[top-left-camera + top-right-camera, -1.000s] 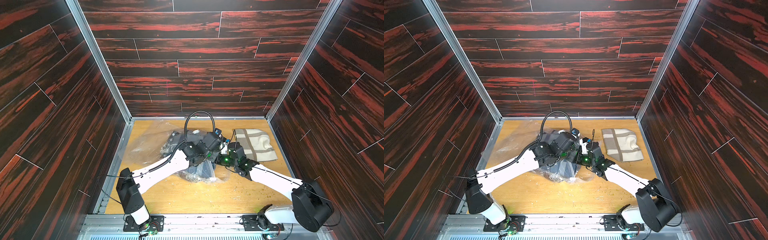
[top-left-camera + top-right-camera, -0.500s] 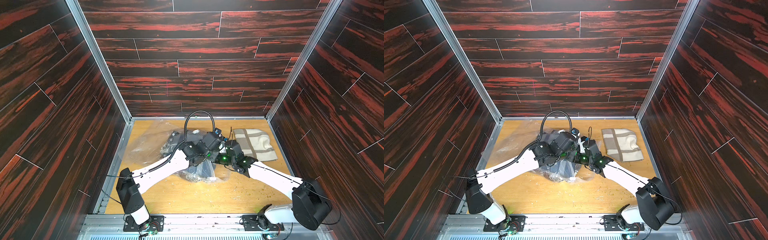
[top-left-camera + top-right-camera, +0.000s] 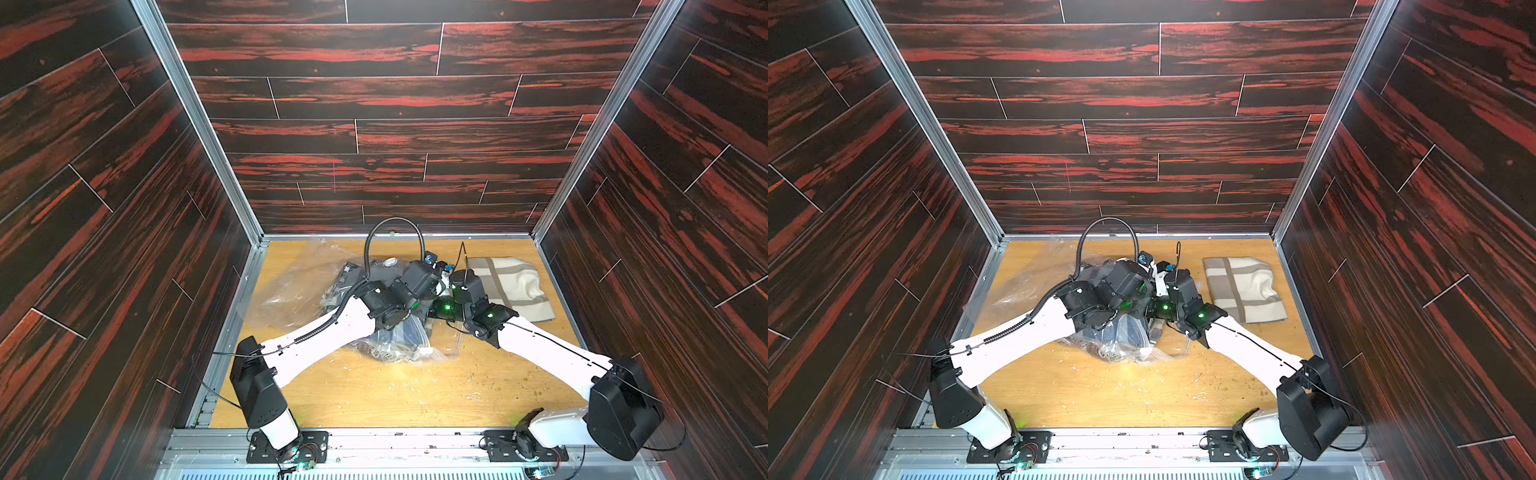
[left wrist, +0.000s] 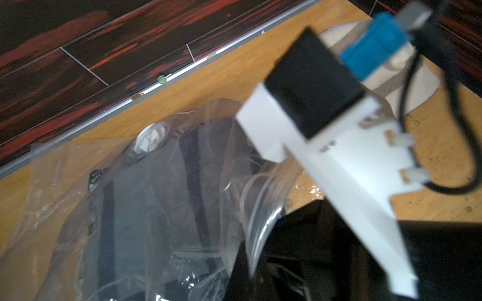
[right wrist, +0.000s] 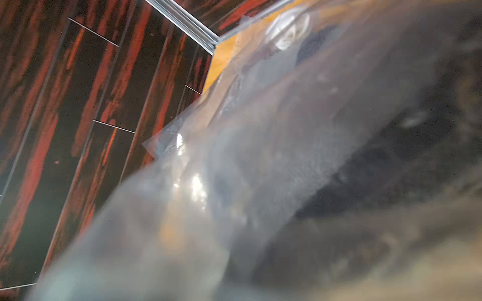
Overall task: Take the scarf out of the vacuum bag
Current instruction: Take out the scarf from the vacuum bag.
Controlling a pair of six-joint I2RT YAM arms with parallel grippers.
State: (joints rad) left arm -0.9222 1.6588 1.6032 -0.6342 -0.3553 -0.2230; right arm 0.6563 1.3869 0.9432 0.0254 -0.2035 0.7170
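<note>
I am watching both arms meeting over the vacuum bag [image 3: 286, 291], which is lying crumpled mid-frame on the table [image 3: 374, 395]. Its round valve [image 3: 390, 262] is pointing toward the upper edge of the wood and its small white slider clip [image 3: 424, 351] toward the lower edge. The scarf [image 4: 156, 208], dark grey, is sitting inside the plastic, its long axis running roughly from valve to clip. The left gripper [image 4: 307, 260] is pinched tight. In the left wrist view the ribbed zip edge [image 4: 260, 203] is running into it, so it may be holding the bag's mouth, but the fingertips are hidden. The right gripper [image 3: 1149, 309] is also closed down at the bag's right side, and I cannot tell what it is pinching. A folded beige cloth [image 3: 507, 286] is lying apart at the right. I am judging the right arm nearer the opening, so the pull should be heading lower right, away from the valve.
</note>
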